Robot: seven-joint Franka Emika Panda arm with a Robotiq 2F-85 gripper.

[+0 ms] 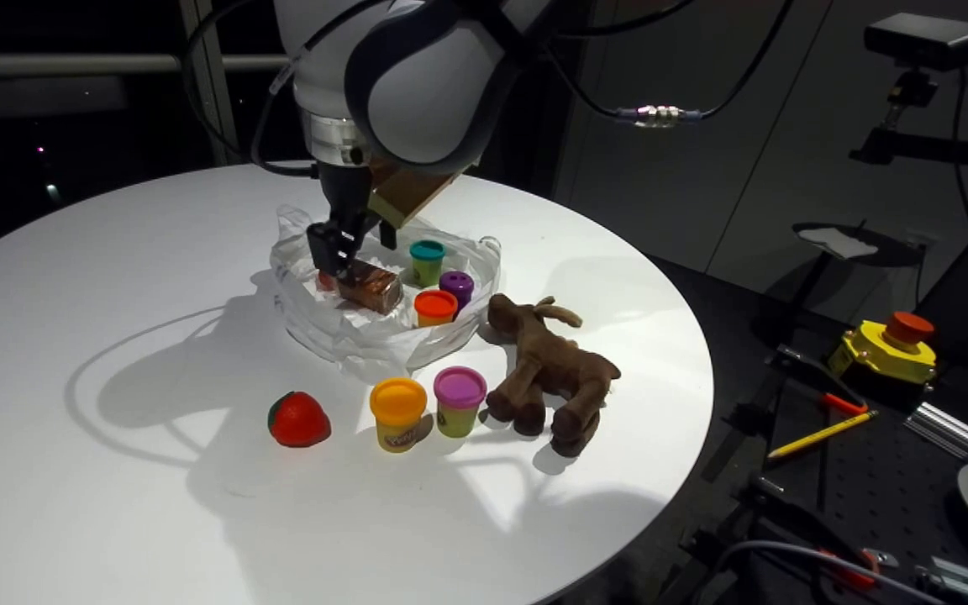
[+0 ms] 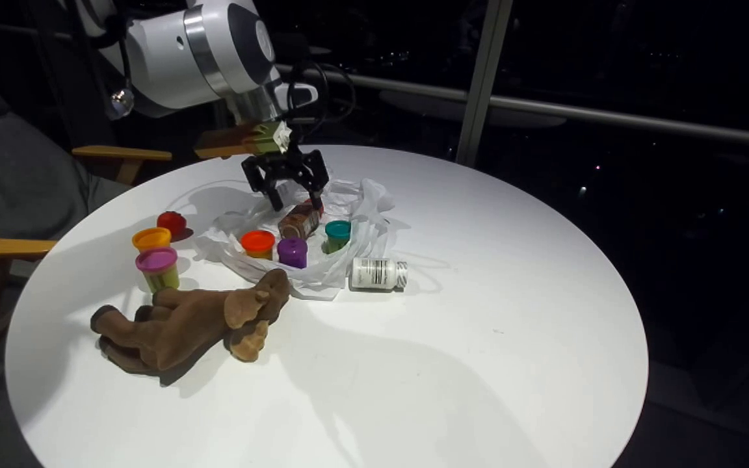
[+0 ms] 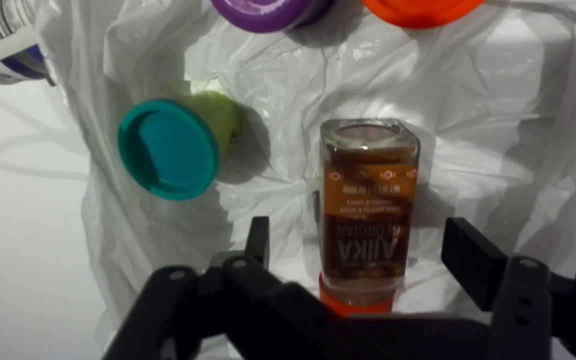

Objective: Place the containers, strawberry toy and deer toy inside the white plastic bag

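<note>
My gripper stands open over the white plastic bag, one finger on each side of a brown jar with a red cap, with gaps between. The jar lies on its side in the bag. Three containers are in the bag too: a teal-lidded tub, a purple one and one with a red-orange lid. Outside it, on the table, stand a yellow-orange tub and a pink-purple-lidded tub. The red strawberry toy sits near them. Beside the bag lies the brown deer toy.
A white bottle lies on the round white table, close against the bag's edge. The bag's crumpled rim rises around its contents. A chair with wooden armrests stands by the table.
</note>
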